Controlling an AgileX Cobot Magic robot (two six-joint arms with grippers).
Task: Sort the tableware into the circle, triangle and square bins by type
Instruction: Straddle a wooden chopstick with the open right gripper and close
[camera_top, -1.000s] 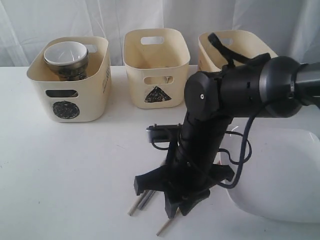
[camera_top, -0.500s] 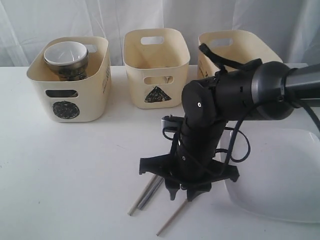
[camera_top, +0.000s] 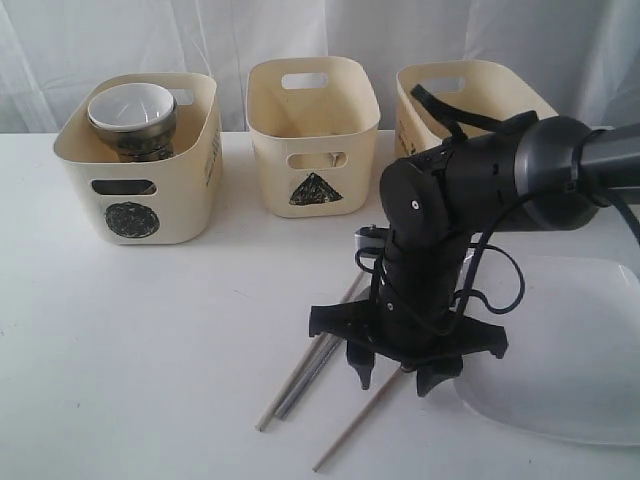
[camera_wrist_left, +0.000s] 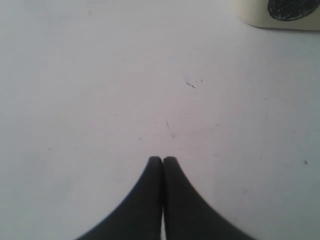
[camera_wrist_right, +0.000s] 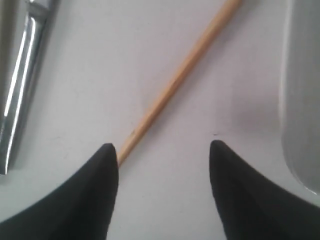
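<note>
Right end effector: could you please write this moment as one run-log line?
right end effector: open, over chopstick, nothing held | left end effector: shut, empty | plate: unsorted, on table

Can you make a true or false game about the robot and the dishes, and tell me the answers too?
1. The right claw is open over a wooden chopstick. True.
2. The left claw is open too. False: it is shut.
3. The white bowl sits in the triangle bin. False: it is in the circle bin.
4. The white plate lies on the table. True.
</note>
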